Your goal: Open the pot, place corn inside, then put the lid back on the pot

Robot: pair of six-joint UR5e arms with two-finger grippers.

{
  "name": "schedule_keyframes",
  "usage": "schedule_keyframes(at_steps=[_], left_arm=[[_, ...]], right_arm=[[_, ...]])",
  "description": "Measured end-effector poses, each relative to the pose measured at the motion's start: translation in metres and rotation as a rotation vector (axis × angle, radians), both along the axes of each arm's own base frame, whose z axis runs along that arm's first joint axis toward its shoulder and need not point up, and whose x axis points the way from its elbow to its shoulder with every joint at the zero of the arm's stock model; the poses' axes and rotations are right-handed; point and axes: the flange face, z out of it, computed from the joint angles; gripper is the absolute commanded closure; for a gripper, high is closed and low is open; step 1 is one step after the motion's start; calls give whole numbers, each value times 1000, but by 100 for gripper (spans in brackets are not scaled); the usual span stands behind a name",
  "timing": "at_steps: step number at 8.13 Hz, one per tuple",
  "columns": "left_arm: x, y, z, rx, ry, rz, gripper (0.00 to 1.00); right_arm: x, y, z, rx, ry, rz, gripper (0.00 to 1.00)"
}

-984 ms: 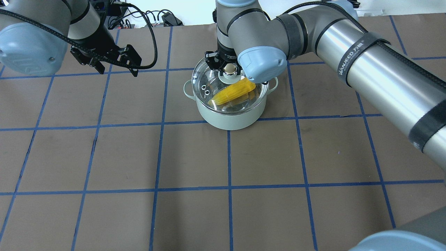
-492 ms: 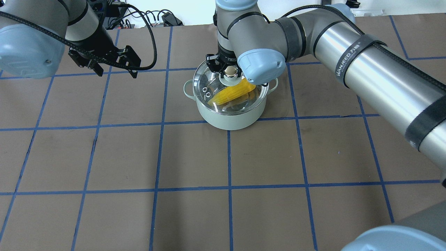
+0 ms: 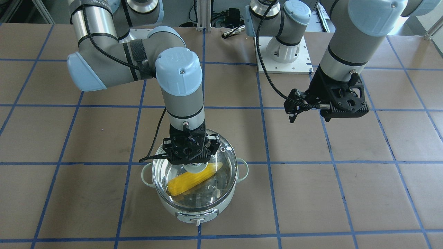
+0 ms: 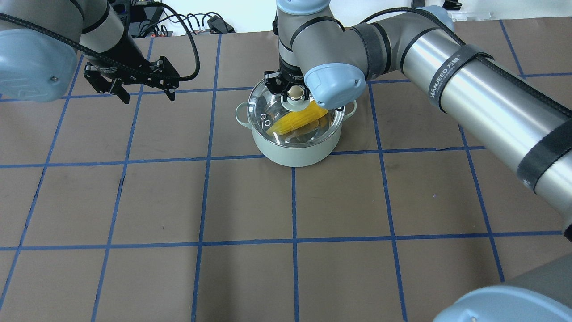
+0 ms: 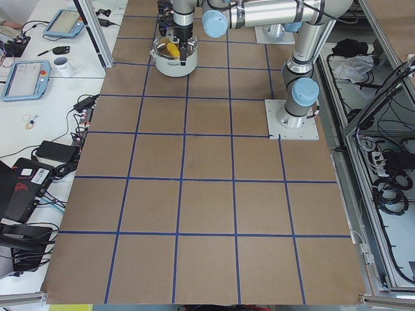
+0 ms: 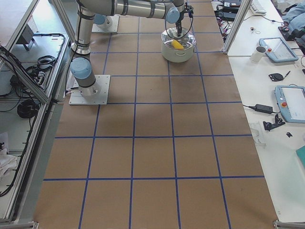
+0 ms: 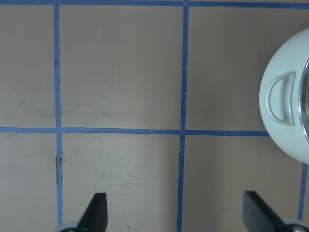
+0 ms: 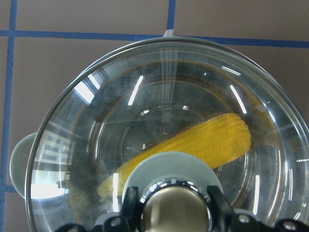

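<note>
While the right tool (image 8: 175, 213) is clenched on the knob (image 4: 295, 92) of the lid (image 3: 226, 162), one finger on each side, the lid looks to be resting on the pot (image 4: 292, 154), its rim level with the pot's edge as far as the overhead view shows. Under the glass the corn (image 4: 296, 121) lies slantwise inside the pot. Away from the pot on the robot's left, the left tool (image 7: 176, 212) hangs released and empty above the bare surface (image 4: 250, 201).

Only the letting go seems left, and that is where trouble could come. Should the arm rise before the fingers part, the lid would come up again. A sideways pull on the knob could drag the light pot across the surface. Since the cob nearly spans the pot, a raised tip might prop the rim so the lid sits crooked and slips once freed.

A black strap (image 4: 451, 71) round the right arm reads "WANJEED", with small characters after it that I cannot make out
</note>
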Motion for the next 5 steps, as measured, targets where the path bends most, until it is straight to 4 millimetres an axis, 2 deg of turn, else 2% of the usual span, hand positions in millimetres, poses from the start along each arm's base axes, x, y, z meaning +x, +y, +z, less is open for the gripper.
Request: schedule_keyframes(at_steps=[5], left_arm=[[-2,-2,-4,10,10,7,0]], right_arm=[[1,-3,-9,7,5,0,71]])
